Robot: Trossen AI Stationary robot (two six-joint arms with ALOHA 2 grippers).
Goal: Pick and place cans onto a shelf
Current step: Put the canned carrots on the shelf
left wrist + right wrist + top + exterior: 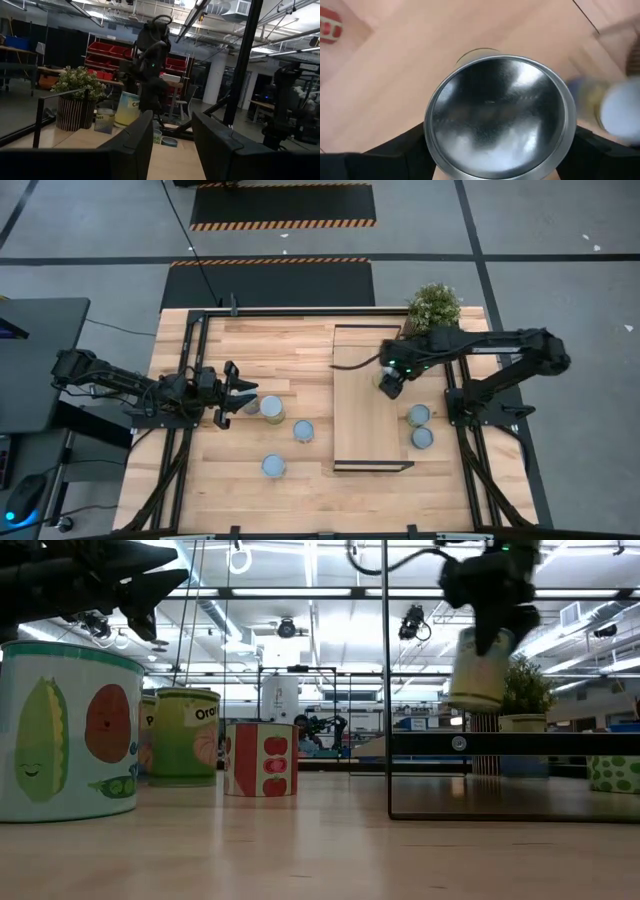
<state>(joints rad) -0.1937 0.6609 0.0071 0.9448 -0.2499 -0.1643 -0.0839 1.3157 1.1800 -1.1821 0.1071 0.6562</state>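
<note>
Two dark robot arms work over a pale wood worktop (290, 350). The right hand (389, 385) is clamped around a can (480, 668), gripping it from above and holding it in the air over the far end of the shelf (365, 420). From table height this can hangs clear above the shelf board, nearly upright with its long axis close to vertical and a slight tilt; the right wrist camera looks straight onto its shiny round metal end. The left hand (238, 390) is empty, its fingers (135, 142) spread apart, hovering just beside a can (271, 408) at the left-middle of the worktop. Two more cans stand upright nearby, one (304, 430) towards the shelf and one (274, 466) nearer the front edge. Another pair (420, 426) stands close together on the worktop right of the shelf. Labels show cartoon vegetables: corn, a potato and peas on the nearest can (68, 730), tomatoes on a red-and-white one (260, 759), and letters reading "Ora" on a green one (185, 735). A potted plant (434, 305) sits at the far right corner.
</note>
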